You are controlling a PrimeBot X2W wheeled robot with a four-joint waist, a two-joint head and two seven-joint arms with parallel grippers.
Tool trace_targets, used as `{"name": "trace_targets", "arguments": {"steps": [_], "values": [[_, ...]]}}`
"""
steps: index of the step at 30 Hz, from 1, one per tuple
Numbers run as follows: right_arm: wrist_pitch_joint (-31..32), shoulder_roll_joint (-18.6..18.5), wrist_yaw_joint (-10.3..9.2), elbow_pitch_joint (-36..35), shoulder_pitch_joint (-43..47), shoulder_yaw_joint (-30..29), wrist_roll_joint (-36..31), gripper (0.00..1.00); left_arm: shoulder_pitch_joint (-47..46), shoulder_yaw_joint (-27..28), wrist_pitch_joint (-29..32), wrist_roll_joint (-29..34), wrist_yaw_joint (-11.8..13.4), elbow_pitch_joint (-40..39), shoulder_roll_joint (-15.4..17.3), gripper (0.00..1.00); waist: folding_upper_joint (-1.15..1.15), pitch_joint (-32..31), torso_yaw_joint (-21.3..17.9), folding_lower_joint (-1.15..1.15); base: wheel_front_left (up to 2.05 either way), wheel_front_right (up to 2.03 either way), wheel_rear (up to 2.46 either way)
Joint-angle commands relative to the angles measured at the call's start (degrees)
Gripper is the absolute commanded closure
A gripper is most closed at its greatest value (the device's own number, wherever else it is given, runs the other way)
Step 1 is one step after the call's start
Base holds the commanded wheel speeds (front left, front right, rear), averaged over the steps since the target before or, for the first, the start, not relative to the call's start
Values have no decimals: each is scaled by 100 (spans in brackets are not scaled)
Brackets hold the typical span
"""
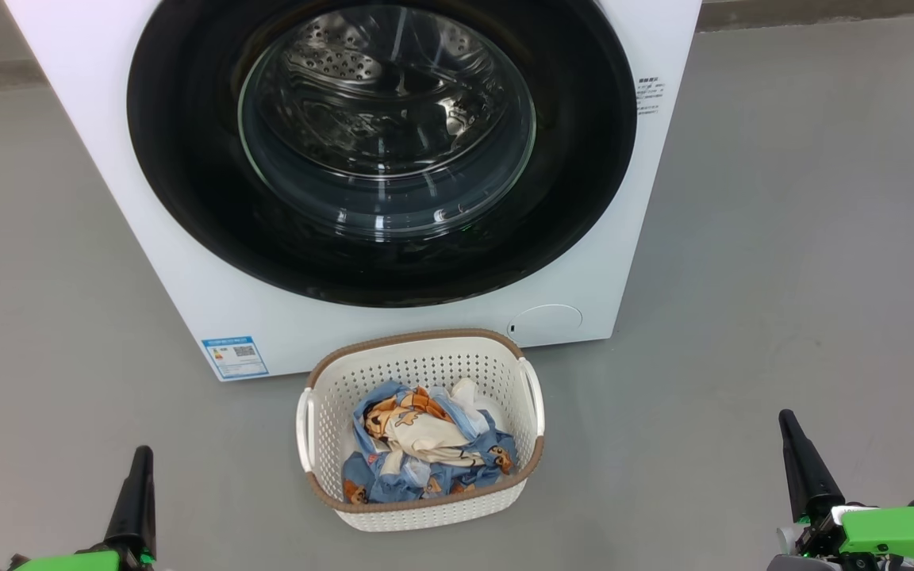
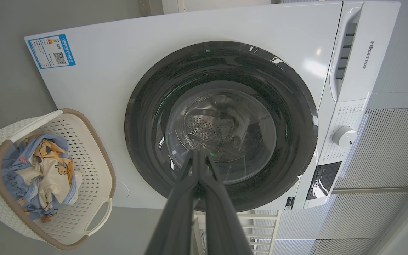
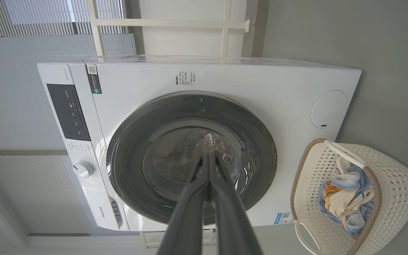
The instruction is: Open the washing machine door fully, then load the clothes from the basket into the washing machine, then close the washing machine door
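The white washing machine [image 1: 187,262] stands ahead with its round black door [image 1: 179,159] slightly ajar; steel drum holes show through the glass. On the floor before it sits the cream basket [image 1: 322,412] holding the blue bear-print clothes [image 1: 425,448]. My left gripper [image 1: 142,454] is at the lower left, shut and empty. At the lower right my right gripper [image 1: 784,418] is shut and empty too. Both are well short of the basket. In the wrist views each gripper's fingers [image 2: 198,156] [image 3: 209,156] are pressed together, pointing at the door [image 2: 147,117] [image 3: 126,159].
Grey floor [image 1: 782,238] spreads on both sides of the machine and around the basket. The control panel with its white knob [image 2: 344,136] lies at the machine's top. White slatted wall panels [image 3: 48,46] and a white frame stand behind the machine.
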Motion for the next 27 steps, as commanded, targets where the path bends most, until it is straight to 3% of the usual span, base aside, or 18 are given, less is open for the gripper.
{"name": "trace_targets", "arguments": {"steps": [1,27], "values": [[42,-67,-6,-141,-235,151,22,100,-233,183,43,19,-19,-110,89,100,0,0,0,0,0,0,0],[42,-67,-6,-141,-235,151,22,100,-233,183,42,18,-19,-110,89,100,0,0,0,0,0,0,0]]}}
